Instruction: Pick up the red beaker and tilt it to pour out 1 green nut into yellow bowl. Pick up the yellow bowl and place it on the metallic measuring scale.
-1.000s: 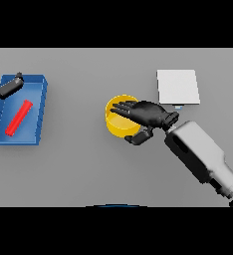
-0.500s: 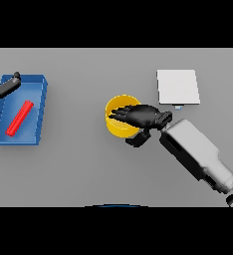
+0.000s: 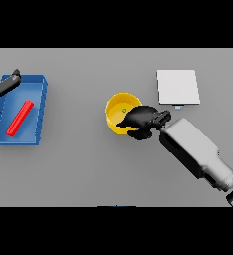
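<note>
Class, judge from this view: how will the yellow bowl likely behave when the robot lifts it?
The yellow bowl looks rigid, so it should keep its shape under the right hand at its rim. It holds only a small green nut, so it is probably light. Gripped on one side, it may tilt.

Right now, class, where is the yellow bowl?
In the head view, the yellow bowl sits near the table's middle, with the right hand at its right rim. The scale lies to its upper right, apart from it.
</note>
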Tool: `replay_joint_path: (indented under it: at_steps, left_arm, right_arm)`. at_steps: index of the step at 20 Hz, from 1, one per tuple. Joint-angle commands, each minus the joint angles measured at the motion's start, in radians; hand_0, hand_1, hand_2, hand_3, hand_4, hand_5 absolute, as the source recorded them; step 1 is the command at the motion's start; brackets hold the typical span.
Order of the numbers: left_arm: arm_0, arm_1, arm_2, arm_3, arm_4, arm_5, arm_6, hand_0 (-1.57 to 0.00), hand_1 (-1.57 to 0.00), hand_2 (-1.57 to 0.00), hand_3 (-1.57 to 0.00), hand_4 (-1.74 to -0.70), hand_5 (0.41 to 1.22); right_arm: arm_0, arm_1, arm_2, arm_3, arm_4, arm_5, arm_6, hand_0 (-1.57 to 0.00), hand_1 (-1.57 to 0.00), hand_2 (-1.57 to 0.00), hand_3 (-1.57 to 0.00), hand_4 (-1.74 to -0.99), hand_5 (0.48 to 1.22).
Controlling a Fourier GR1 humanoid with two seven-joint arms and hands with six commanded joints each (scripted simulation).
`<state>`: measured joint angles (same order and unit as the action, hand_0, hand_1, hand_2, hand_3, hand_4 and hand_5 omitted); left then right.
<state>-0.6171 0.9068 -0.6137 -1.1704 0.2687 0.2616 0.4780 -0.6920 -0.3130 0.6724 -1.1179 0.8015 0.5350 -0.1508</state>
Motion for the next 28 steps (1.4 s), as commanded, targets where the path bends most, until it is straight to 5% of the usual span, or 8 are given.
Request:
replay_joint_path:
  at_steps: [1,6,11,14,22,28]
  left_arm:
    - [0.009,0.005,-0.001,-0.016,0.001,0.005,0.004,0.0,0.0,0.0,0.0,-0.8,0.727]
    - [0.024,0.012,0.001,-0.013,0.003,0.005,-0.014,0.0,0.0,0.0,0.0,-0.8,0.726]
    - [0.014,0.009,-0.006,-0.024,-0.005,0.009,-0.004,0.0,0.0,0.0,0.0,-0.8,0.724]
    - [0.012,0.009,-0.008,-0.018,-0.005,0.0,0.0,0.0,0.0,0.0,0.0,-0.8,0.721]
    - [0.022,0.019,-0.003,-0.044,0.003,0.011,0.007,0.0,0.0,0.0,0.0,-0.8,0.723]
    - [0.035,0.037,-0.001,-0.068,0.001,0.018,0.006,0.0,0.0,0.0,0.0,-0.81,0.742]
  right_arm:
    - [0.006,-0.002,0.001,-0.008,-0.005,0.005,0.012,-1.22,-1.2,-1.18,-0.93,-1.628,1.137]
    - [0.01,-0.019,0.001,-0.03,-0.035,0.018,0.022,-1.46,-1.45,-1.39,-1.17,-1.703,1.193]
    - [-0.003,-0.055,-0.025,-0.097,-0.077,0.057,0.022,-1.53,-1.53,-1.49,-1.19,-1.729,1.212]
    - [-0.013,-0.097,-0.049,-0.172,-0.099,0.097,0.056,-1.55,-1.55,-1.51,-1.38,-1.731,1.216]
    - [-0.039,-0.154,-0.117,-0.272,-0.147,0.159,0.161,-1.57,-1.57,-1.56,-1.25,-1.72,1.219]
    - [-0.097,-0.239,-0.159,-0.206,-0.122,0.088,0.096,-1.57,-1.57,-1.57,-1.3,-1.72,1.221]
